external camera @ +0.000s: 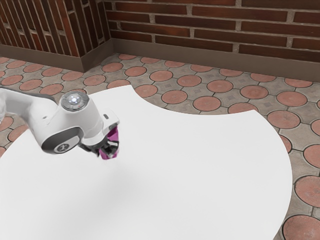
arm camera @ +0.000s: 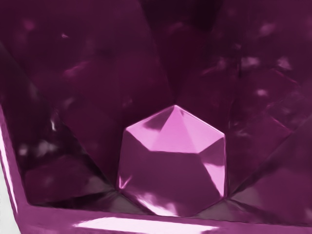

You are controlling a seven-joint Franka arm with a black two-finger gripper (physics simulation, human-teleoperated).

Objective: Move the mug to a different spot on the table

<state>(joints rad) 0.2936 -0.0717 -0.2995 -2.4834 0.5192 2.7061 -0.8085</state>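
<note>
Progress is judged to be at the grasping stage, and no carrying is shown as done. In the exterior view the magenta mug (external camera: 114, 141) is found toward ten o'clock from the middle of the white table (external camera: 200, 165), and it is largely covered by the arm's hand. The gripper (external camera: 108, 149) is placed right at the mug, low over the surface, but whether it is closed on the mug or merely set about it cannot be told. Whether the mug is raised off the table cannot be told either. In the wrist view the mug's glossy, faceted inside is seen from close above. A grip, if not yet made, then a lift, a carry toward the bare surface at three o'clock and a release are judged to be left.
</note>
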